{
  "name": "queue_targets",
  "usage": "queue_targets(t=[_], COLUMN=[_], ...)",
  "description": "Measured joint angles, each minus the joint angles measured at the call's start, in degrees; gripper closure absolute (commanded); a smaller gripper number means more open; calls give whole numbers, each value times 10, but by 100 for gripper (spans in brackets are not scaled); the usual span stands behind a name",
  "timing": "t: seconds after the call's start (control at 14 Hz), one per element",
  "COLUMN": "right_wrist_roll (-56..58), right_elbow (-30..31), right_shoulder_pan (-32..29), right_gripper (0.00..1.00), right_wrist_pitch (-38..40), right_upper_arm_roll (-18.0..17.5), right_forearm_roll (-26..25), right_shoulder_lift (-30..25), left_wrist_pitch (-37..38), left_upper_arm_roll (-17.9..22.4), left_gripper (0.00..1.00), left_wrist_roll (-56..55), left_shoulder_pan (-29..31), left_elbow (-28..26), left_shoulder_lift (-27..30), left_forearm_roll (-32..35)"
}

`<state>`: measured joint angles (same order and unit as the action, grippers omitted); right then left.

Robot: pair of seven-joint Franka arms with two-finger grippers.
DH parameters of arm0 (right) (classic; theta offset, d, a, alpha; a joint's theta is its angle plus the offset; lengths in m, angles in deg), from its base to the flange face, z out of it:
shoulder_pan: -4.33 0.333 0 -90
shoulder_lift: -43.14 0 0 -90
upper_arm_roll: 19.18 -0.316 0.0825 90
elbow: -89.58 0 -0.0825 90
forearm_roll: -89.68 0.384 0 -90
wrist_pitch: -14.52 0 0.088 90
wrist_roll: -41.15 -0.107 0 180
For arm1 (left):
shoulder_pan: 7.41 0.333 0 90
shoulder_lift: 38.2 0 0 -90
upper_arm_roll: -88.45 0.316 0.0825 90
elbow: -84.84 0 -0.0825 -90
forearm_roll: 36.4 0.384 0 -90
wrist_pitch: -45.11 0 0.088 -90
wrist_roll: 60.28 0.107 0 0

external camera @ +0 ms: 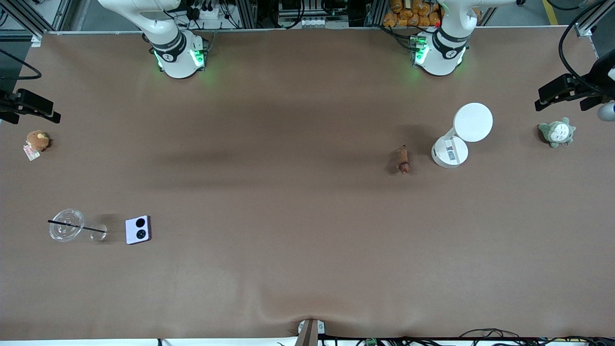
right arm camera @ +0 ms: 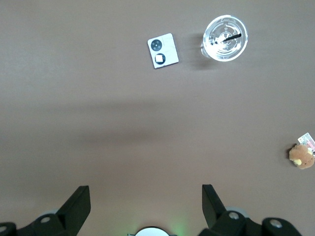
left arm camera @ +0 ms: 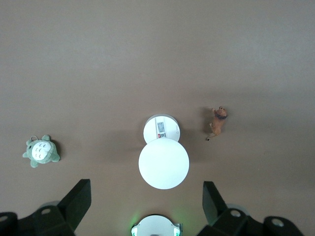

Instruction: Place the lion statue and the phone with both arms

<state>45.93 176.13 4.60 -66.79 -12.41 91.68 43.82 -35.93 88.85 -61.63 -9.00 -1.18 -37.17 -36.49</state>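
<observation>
Front view: lion (external camera: 402, 160) is lying right of centre, just beside the white stand (external camera: 460, 138); phone (external camera: 138, 229) is sitting lower left, cameras up, near the clear cup (external camera: 67, 225) with its straw. Both arms are waiting high; both grippers are showing here. Left wrist view: left gripper (left arm camera: 145, 204) is spread wide, empty, hanging over the stand. Right wrist view: right gripper (right arm camera: 145, 204) is also spread, empty, over bare table (right arm camera: 123, 132). Risks: left fingers clipping the stand while reaching for the tiny lion; flat phone slipping the pinch, or the cup getting knocked.
</observation>
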Motion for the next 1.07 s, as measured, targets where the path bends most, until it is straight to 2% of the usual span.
queue_targets(t=[1.07], right_wrist_roll=[-22], right_elbow=[-1], right_shoulder_pan=[0], right_gripper=[0], right_wrist_pitch=[1], right_upper_arm_roll=[1], right_forearm_roll=[-1], right_shoulder_lift=[-10], left_wrist_pitch=[0], left_upper_arm_roll=[1], left_gripper=[0], left_wrist_roll=[0], left_shoulder_pan=[2], left_elbow=[0], left_shoulder_lift=[0], left_forearm_roll=[0])
